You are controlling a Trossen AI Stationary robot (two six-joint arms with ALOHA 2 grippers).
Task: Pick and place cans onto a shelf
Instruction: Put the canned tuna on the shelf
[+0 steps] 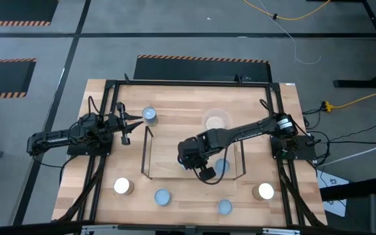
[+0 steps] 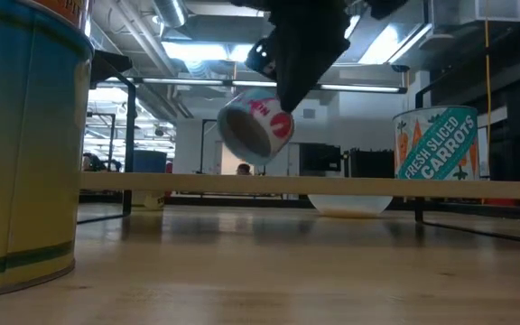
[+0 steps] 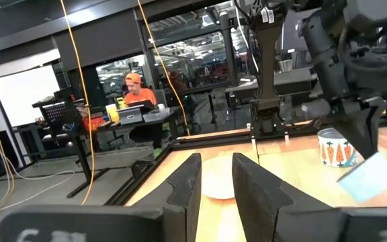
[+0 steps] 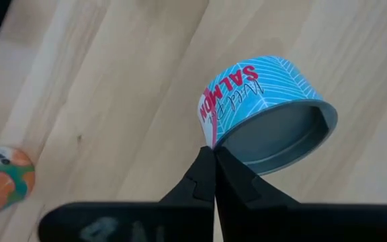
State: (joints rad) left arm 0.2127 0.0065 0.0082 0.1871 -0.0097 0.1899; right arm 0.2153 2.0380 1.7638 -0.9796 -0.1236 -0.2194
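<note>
A blue salmon can (image 4: 264, 107) hangs tilted under my right gripper (image 4: 213, 156), which is shut on it. In the high view this can (image 1: 222, 166) is over the near middle part of the black wire shelf (image 1: 146, 153). The low view shows the can (image 2: 255, 125) well above the table. Other cans stand upright on the wood: one (image 1: 150, 116) by the left arm and several along the near edge (image 1: 162, 196). My left gripper (image 3: 215, 178) waits open at the table's left side, with nothing between its fingers. My right gripper pinches the salmon can's rim (image 4: 209, 138) between its two fingertips, one on the labelled side wall and one on the grey recessed end. The fingers come from above, slanting steeply down. The can hangs tilted below them, lifted clear of the table and the shelf.
A clear round dish (image 1: 217, 121) sits just beyond the shelf's far side. A carrots can (image 2: 436, 144) stands at the right, and a large can (image 2: 21, 144) is close to the low camera on the left. A black frame (image 1: 103, 150) edges the table.
</note>
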